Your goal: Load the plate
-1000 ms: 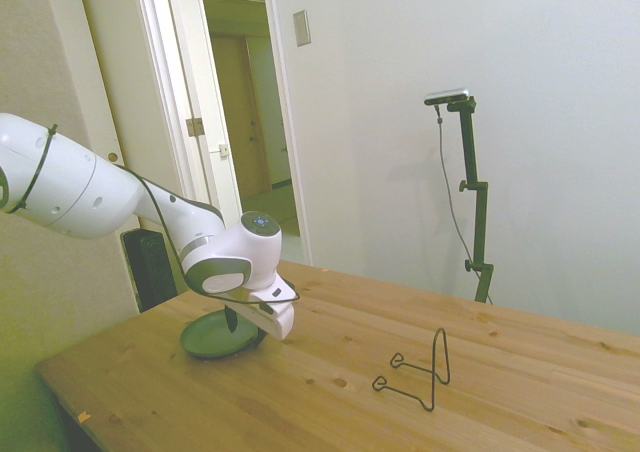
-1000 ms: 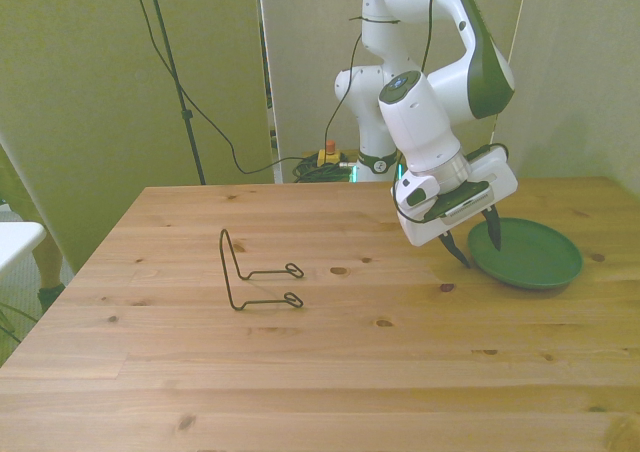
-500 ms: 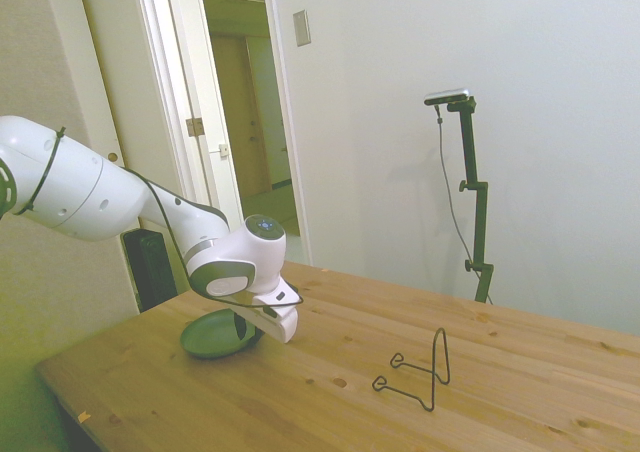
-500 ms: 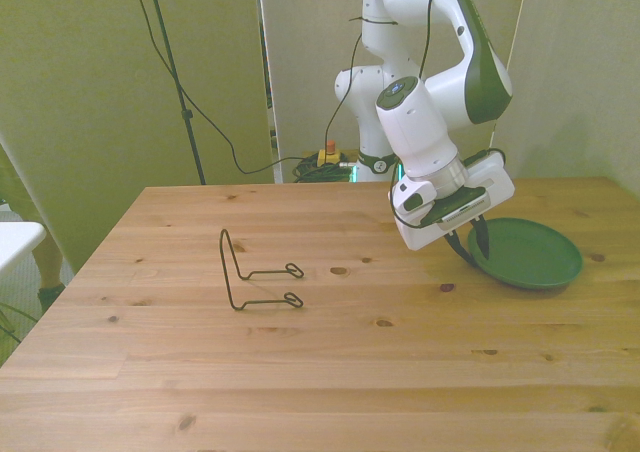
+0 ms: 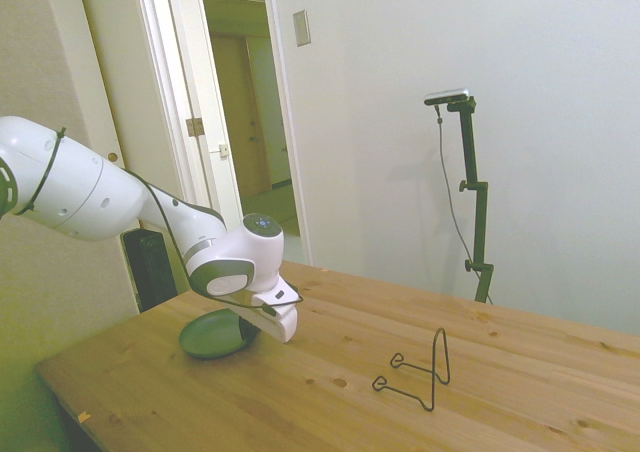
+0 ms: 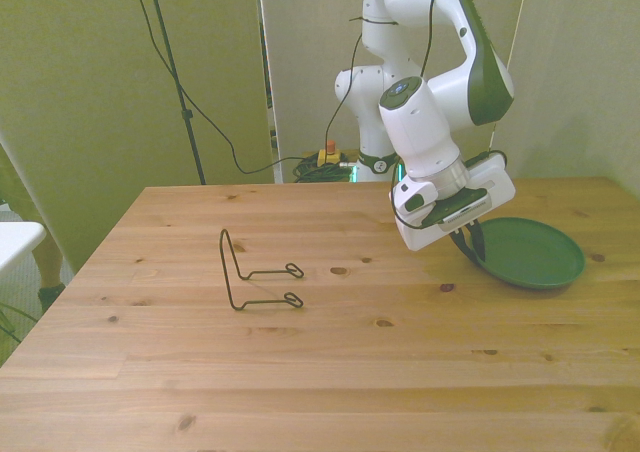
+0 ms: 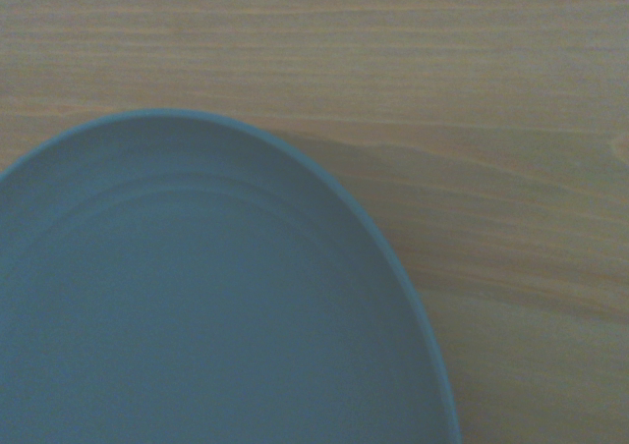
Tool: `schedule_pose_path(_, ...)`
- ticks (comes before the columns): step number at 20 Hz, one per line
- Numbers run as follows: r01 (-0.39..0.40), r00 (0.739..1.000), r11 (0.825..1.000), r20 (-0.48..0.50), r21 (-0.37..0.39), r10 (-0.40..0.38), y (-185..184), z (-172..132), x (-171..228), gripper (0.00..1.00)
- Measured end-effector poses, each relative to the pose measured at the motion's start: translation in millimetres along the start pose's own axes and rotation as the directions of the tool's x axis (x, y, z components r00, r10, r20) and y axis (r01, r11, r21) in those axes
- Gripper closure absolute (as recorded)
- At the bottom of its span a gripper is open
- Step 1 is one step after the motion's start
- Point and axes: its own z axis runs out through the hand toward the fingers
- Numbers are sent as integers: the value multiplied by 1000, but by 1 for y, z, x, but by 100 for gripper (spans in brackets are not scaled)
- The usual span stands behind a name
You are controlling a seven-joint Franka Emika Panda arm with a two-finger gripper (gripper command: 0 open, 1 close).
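The plate point(image 6: 530, 253) lay on the table point(image 6: 320, 362) near the front view's right edge, its dark green face up; in the front view its near-left rim seemed slightly raised, though that was hard to confirm. The gripper point(image 6: 468, 244) was at that rim, its 2 dark fingers point(image 6: 473, 242) drawn close together on the plate's edge, apparently pinching it. In the side view the gripper point(image 5: 243, 325) sat against the plate point(image 5: 212, 335), its fingers mostly hidden. The wrist view showed the plate's face point(image 7: 197, 306) filling much of the picture, with wood beside it. The wire stand point(image 6: 252, 271) stood well apart, toward the front view's left.
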Motion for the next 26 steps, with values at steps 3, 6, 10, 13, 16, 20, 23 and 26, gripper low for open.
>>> schedule_pose_path(3,-12,999,1000,-33,-29,11,6,-16,-6,100)
schedule_pose_path(6,-29,997,999,-78,-43,26,12,-40,-13,100)
schedule_pose_path(10,-54,988,996,-147,-66,44,25,-73,-18,100)
schedule_pose_path(13,-93,970,991,-234,-94,69,41,-108,-19,100)
schedule_pose_path(16,-153,934,980,-343,-127,101,61,-152,-19,100)
schedule_pose_path(20,-233,868,959,-480,-163,129,90,-213,-21,100)
schedule_pose_path(23,-283,809,939,-574,-195,124,109,-245,-20,100)
schedule_pose_path(26,-328,755,917,-647,-227,110,123,-265,-11,100)
